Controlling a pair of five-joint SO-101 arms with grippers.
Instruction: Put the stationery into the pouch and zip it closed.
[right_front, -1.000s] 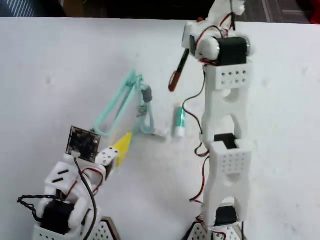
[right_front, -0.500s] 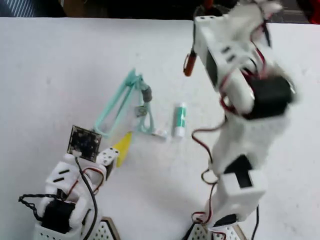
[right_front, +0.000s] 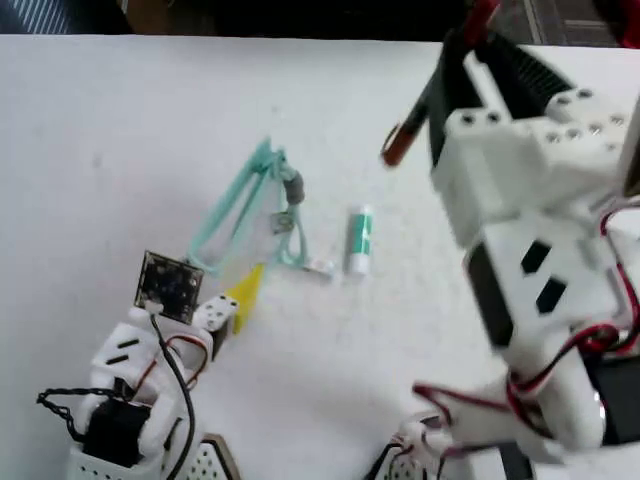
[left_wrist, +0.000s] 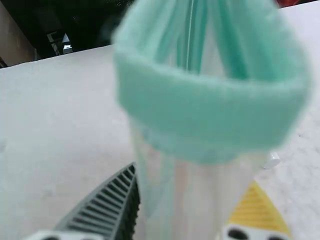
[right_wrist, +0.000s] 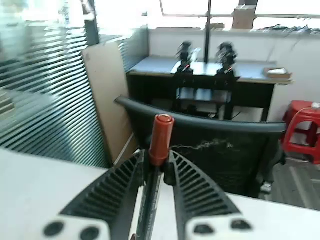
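Left gripper (right_front: 244, 288), lower left of the high view: clamped on the near end of the pouch (right_front: 228, 205). The left wrist view has the clear wall and teal rim sitting between the dark finger and the yellow one.

Pouch: clear with teal trim, on the white counter (right_front: 120, 120) left of centre, running up and right from the gripper. Its grey zip hardware is at the far right side. The mouth is open.

Green-and-white stick (right_front: 359, 240): flat on the counter just right of the pouch, near centre, lengthwise up-down in the frame. It's outside the pouch and not touching it.

Right arm: big in the right half of the high view, raised off the counter.

Right gripper (right_wrist: 158, 162): closed on a dark pen (right_front: 404, 137) with a red-brown cap. The cap sticks out past the fingertips. In the high view the pen hangs in the air at upper right of centre, cap end pointing down-left, above and right of the stick, well apart from the pouch.
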